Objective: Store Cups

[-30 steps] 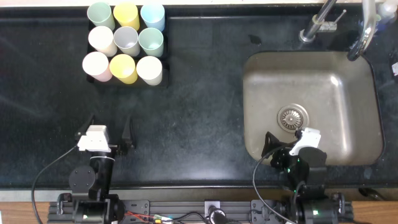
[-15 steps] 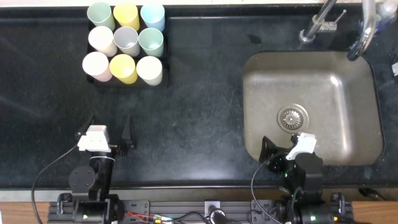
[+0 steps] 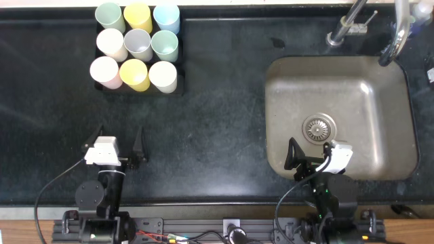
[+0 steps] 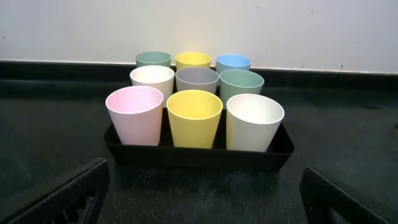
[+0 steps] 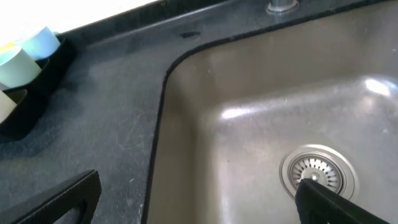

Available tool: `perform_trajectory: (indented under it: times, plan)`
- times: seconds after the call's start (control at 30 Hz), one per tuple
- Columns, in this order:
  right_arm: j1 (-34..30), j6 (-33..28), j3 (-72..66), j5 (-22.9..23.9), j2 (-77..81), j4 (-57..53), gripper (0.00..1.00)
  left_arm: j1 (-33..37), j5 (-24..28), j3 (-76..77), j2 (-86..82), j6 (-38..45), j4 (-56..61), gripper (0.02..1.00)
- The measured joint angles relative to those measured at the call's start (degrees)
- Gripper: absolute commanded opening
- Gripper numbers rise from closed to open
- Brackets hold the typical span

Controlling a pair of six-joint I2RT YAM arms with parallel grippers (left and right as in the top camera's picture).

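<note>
Several pastel cups [image 3: 137,46] stand upright in a black tray [image 3: 182,83] at the counter's far left; the left wrist view shows the cups [image 4: 194,115] in three rows inside the tray [image 4: 199,155]. My left gripper [image 3: 116,140] sits near the counter's front edge, well short of the tray, open and empty [image 4: 202,183]. Over the front left corner of the steel sink [image 3: 380,81], my right gripper [image 3: 310,156] is also open and empty [image 5: 196,202]. The right wrist view catches several cups [image 5: 28,53] at its edge.
The sink basin has a round drain [image 3: 319,127] [image 5: 318,174], and a faucet [image 3: 346,24] stands behind it. Dark speckled counter [image 3: 217,129] lies between the tray and the sink. A wall backs the counter beyond the tray.
My right gripper has turned and shifted slightly over the sink's front left corner, now facing more squarely away from its base. The left arm and the cups have not moved.
</note>
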Motion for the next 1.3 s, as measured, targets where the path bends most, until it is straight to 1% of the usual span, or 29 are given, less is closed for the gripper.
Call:
perform_trajectory:
  times: [0.3,0.43,0.5,0.6,0.67,0.8,0.87,1.3]
  plan:
    - [0.0,0.0,0.0,-0.2,0.0,-0.4,0.996,0.0,0.0,0.0,0.0,0.0,0.0,0.998]
    - [0.0,0.1,0.3,-0.2,0.0,-5.5,0.996,0.0,0.0,0.0,0.0,0.0,0.0,1.000]
    - [0.0,0.0,0.3,-0.1,0.0,-5.1,0.996,0.0,0.0,0.0,0.0,0.0,0.0,1.000]
    - [0.0,0.0,0.2,-0.2,0.0,-0.7,0.996,0.0,0.0,0.0,0.0,0.0,0.0,1.000]
    - [0.0,0.0,-0.5,-0.2,0.0,5.8,0.993,0.0,0.0,0.0,0.0,0.0,0.0,1.000]
    - [0.0,0.0,-4.8,-0.2,-0.1,24.7,0.996,0.0,0.0,0.0,0.0,0.0,0.0,0.998]
    - [0.0,0.0,-7.1,-0.2,-0.2,30.4,0.998,0.0,0.0,0.0,0.0,0.0,0.0,1.000]
    - [0.0,0.0,-8.8,-0.2,-0.1,30.9,0.996,0.0,0.0,0.0,0.0,0.0,0.0,1.000]
